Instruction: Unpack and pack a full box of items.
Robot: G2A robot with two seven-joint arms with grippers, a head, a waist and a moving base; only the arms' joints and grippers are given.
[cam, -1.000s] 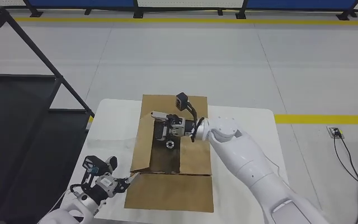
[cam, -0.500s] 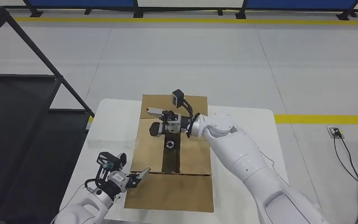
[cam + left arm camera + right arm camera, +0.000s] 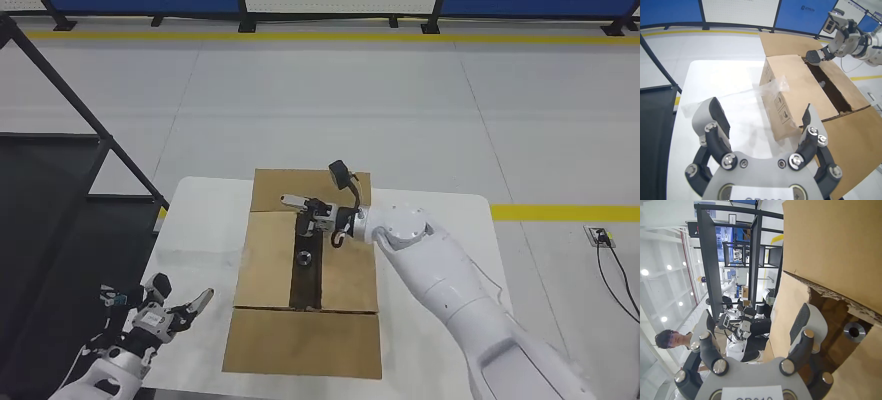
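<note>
The cardboard box (image 3: pixel 262 265) sits mid-table with its two long flaps lying almost flat. A dark gap runs between them. Down in that gap lies a small metal cylinder (image 3: pixel 304 259) (image 3: pixel 854 332). My right gripper (image 3: pixel 301 206) (image 3: pixel 755 313) is open at the far end of the gap, with both fingers above the box. My left gripper (image 3: pixel 190 305) (image 3: pixel 761 104) is open and holds nothing, low over the table off the box's near left corner (image 3: pixel 783 130).
A strip of clear tape (image 3: pixel 772 87) hangs loose from the box's left side over the white table (image 3: pixel 719 79). The box's near end flap (image 3: pixel 300 345) and far end flap (image 3: pixel 285 185) lie spread outward. A black frame (image 3: pixel 60 100) stands left of the table.
The left long flap, raised a second ago, now lies flat. My right gripper shifted a little at the gap's far end. My left gripper drew back leftward from the box's corner.
</note>
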